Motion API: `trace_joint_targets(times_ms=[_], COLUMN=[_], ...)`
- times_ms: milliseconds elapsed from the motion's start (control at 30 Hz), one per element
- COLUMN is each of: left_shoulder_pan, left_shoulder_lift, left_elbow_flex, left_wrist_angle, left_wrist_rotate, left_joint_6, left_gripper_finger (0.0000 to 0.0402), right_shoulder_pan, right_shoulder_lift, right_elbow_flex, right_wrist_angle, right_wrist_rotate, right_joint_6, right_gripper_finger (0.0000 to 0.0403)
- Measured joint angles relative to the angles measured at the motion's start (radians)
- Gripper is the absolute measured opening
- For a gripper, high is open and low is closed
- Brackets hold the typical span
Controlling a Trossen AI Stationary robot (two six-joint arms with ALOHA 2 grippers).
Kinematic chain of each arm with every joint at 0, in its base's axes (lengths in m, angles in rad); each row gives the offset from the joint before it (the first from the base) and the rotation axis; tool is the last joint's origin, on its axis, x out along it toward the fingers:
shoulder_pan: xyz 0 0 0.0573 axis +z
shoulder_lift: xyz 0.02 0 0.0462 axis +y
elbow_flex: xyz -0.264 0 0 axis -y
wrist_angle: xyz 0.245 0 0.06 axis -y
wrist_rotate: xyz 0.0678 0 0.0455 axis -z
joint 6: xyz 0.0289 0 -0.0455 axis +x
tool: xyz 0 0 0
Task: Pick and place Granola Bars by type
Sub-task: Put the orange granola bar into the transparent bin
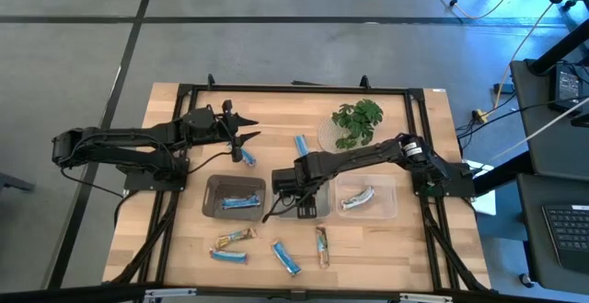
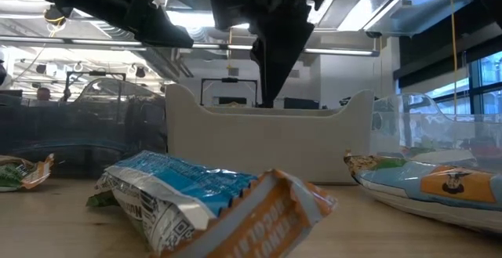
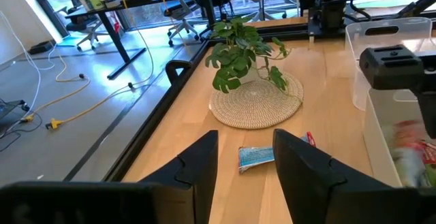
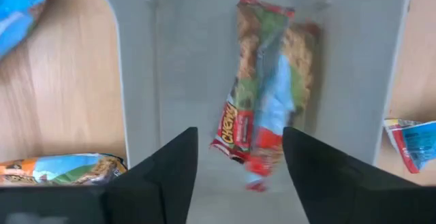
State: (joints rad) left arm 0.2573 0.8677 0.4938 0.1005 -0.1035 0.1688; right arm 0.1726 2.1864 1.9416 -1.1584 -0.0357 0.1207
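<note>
Three small trays sit in a row across the middle of the wooden table (image 1: 184, 100): the left tray (image 1: 213, 187) holds a blue bar (image 1: 238, 203), the middle tray (image 1: 317, 216) lies under the right gripper (image 1: 287, 185), and the right tray (image 1: 391, 202) holds a silvery bar (image 1: 356, 198). The right gripper hangs just above the middle tray with its fingers (image 4: 167, 169) spread apart and nothing between them; directly below, on the tray floor, lies a red and green bar (image 4: 262, 94), and a second bar may lie under it, though the wrappers overlap too much to be sure. The left gripper (image 1: 245, 126) hovers at the far left part of the table, its fingers (image 3: 197, 166) a moderate gap apart and empty, pointing right, with a loose blue bar (image 3: 257, 156) on the wood below them. Another blue bar (image 1: 301, 144) lies farther right, near the round woven mat (image 3: 257, 101) that carries a leafy green plant (image 1: 357, 121). Along the near edge of the table four more bars lie loose: a brown one (image 1: 235, 238) with a blue one (image 1: 228, 256) just nearer than it, a blue one (image 1: 285, 257) near the centre, and a greenish one (image 1: 321, 245) standing lengthwise to its right. In the low view a crumpled blue and orange wrapper (image 2: 204, 203) fills the foreground in front of the middle tray's pale wall.
</note>
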Motion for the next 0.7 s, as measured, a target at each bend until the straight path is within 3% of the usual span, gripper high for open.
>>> trace_joint_targets(times_ms=[167,367,433,500,633,700], left_shoulder_pan=[0.0,0.0,0.0,0.0,0.0,0.0], left_shoulder_lift=[0.0,0.0,0.0,0.0,0.0,0.0], left_elbow_flex=[0.0,0.0,0.0,0.0,0.0,0.0], left_wrist_angle=[0.0,0.0,-0.001,-0.001,-0.006,-0.007], left_wrist_rotate=[0.0,0.0,0.0,0.0,0.0,0.0], left_joint_6=[0.001,0.001,0.001,0.002,0.002,0.002], left_gripper_finger=[0.0136,0.0132,0.0133,0.0135,0.0136,0.0135], right_shoulder_pan=[0.0,-0.012,-0.025,-0.054,-0.15,-0.19], right_shoulder_lift=[-0.008,-0.016,-0.016,-0.018,-0.024,-0.024], right_elbow_flex=[0.059,0.141,0.145,0.145,0.145,0.145], right_wrist_angle=[-0.074,-0.138,-0.135,-0.149,-0.145,-0.131], right_wrist_rotate=[0.121,0.522,0.599,0.569,0.343,0.308], right_joint_6=[-0.036,-0.159,-0.185,-0.231,-0.338,-0.391], right_gripper_finger=[0.0233,0.0234,0.0234,0.0234,0.0234,0.0234])
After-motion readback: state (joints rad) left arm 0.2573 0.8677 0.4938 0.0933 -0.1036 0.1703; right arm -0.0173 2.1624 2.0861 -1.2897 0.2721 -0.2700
